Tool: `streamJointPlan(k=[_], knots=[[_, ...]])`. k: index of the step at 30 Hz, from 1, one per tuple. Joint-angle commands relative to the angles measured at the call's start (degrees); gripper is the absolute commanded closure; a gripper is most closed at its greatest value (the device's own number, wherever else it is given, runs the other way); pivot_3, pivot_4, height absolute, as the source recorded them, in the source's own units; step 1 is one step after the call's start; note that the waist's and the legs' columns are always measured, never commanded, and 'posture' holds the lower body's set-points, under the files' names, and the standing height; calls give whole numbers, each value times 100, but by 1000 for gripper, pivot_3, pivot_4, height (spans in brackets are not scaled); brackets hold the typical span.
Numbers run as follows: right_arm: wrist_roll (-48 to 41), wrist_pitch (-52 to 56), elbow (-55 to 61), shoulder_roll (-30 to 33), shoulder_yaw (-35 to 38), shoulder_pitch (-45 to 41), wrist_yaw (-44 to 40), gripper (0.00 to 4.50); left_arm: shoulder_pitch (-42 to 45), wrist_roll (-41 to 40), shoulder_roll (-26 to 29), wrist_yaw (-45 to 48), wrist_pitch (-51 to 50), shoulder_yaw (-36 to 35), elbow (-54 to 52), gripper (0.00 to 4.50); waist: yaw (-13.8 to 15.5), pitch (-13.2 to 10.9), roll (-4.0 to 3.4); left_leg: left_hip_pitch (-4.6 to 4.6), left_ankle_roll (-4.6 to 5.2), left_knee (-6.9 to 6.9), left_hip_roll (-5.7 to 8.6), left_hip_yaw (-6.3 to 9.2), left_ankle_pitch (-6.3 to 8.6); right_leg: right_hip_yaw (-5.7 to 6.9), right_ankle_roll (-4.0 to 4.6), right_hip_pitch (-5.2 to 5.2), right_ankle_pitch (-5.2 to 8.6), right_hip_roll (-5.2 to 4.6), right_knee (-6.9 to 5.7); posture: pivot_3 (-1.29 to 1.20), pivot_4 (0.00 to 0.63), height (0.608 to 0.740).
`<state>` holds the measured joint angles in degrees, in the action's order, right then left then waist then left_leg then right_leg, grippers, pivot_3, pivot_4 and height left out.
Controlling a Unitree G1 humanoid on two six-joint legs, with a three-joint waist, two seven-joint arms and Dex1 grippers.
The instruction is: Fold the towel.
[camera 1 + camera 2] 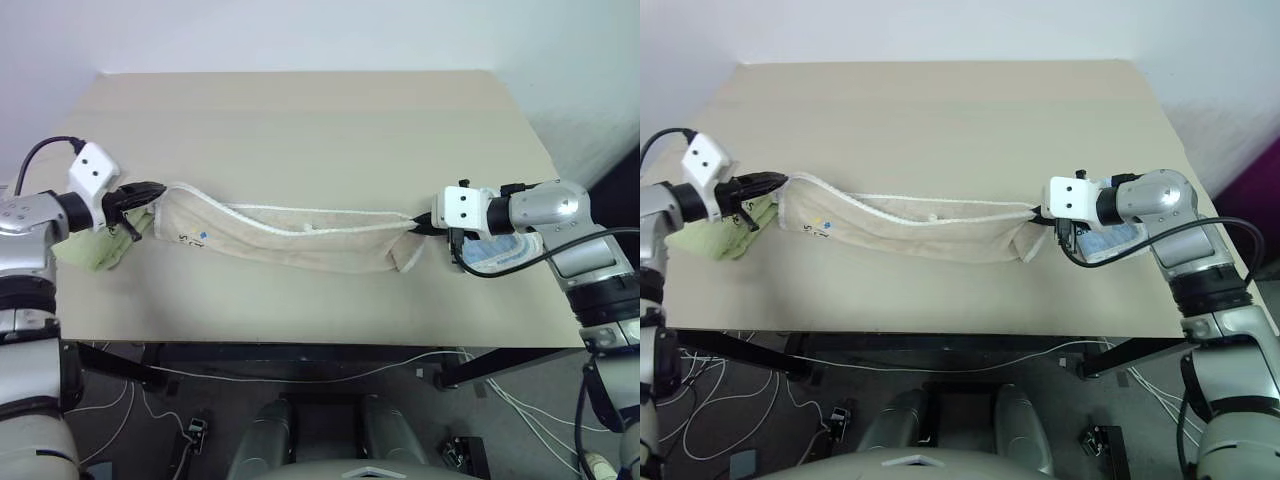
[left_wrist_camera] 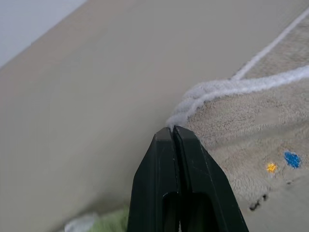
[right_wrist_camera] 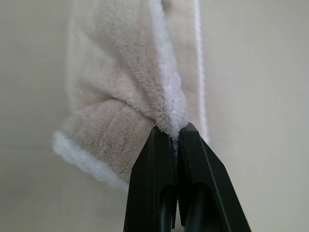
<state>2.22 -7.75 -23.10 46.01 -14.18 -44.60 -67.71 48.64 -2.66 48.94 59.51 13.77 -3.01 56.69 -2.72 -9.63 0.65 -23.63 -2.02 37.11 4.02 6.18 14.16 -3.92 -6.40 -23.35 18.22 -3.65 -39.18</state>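
The beige towel (image 1: 290, 235) with white corded edging hangs stretched in a long band between my two grippers, sagging in the middle above the tan table (image 1: 300, 120). My left gripper (image 1: 160, 190) is shut on the towel's left corner, where a small printed emblem (image 2: 285, 162) shows on the cloth. My right gripper (image 1: 418, 226) is shut on the bunched right end; in the right wrist view the white edging (image 3: 169, 106) is pinched between the black fingers (image 3: 157, 164). A short flap of the towel droops below the right grip.
A yellow-green towel (image 1: 95, 245) lies crumpled on the table under my left wrist. A light blue towel (image 1: 500, 252) lies under my right forearm near the table's right edge. Cables and black table legs show below the front edge.
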Motion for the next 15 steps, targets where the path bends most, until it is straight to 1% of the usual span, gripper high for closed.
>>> streamJointPlan(k=[1,8,15], knots=[[298,-371,-589,-79,-5,-361,182,4477,232,540,12,-482,431,272,589,4500,2,0,0,0,0,0,0,0,0,0,0,0,0,0,-2,0,150,740],[875,-966,-1809,-252,-201,-845,551,4477,336,1372,6,-1341,733,833,1303,4500,12,0,0,-1,0,1,1,0,0,0,0,-2,0,0,-4,0,150,740],[1135,-1426,-2607,-489,-252,-1135,912,4477,465,1452,-138,-1694,908,837,1465,4500,25,0,0,-2,0,2,3,1,0,0,0,-1,0,-2,-4,0,150,740]])
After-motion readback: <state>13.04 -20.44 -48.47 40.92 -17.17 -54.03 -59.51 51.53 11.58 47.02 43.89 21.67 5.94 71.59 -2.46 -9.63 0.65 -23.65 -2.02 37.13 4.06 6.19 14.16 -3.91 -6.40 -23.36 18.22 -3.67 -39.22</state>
